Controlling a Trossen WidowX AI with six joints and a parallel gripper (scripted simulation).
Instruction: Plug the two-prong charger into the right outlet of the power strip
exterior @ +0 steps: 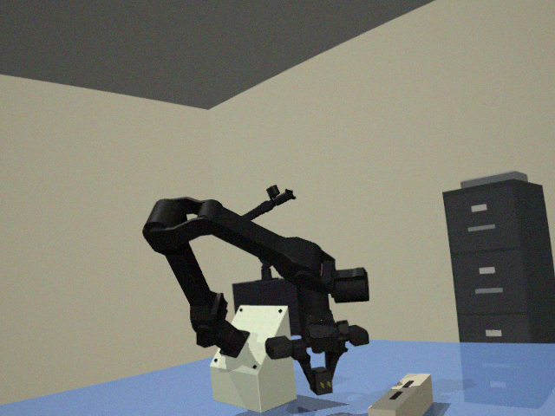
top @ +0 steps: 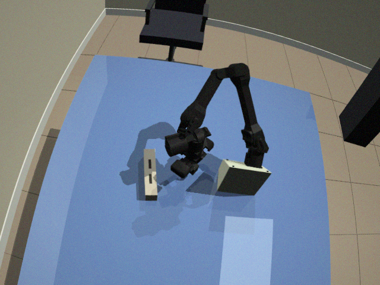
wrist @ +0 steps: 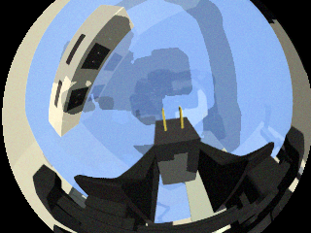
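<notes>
Left to right across the top view: the power strip (top: pixel 150 191) (exterior: pixel 401 398) (wrist: pixel 58 118) lies on the blue table (top: pixel 122 260) (exterior: pixel 147 393) (wrist: pixel 170 34), its long side running from near the chair side toward the opposite end. Two dark slots open in its upper face, and the wrist view also shows two black squares along one side. To its right, and apart from it, is the gripper (top: pixel 192 164) (exterior: pixel 322 373) (wrist: pixel 174 146), pointing down toward the table. Its jaws are closed on the charger (exterior: pixel 323 380) (wrist: pixel 176 138), a small dark block held between the two fingers above the table. Two gold prongs project from the charger's front face, side by side; both lie outside the strip. In the top view the charger cannot be made out clearly.

Behind the table stands a dark office chair (top: pixel 171 27) (exterior: pixel 264 290). Right of the gripper, the black arm (top: pixel 208 88) (exterior: pixel 251 232) rises to a high bend and descends to its foot. That foot is fixed to the sloping face of a pale wedge-shaped base (top: pixel 243 180) (exterior: pixel 232 385), with dark bolts near its corners. Just below the base in the top view, a bright rectangular patch lies on the table.
</notes>
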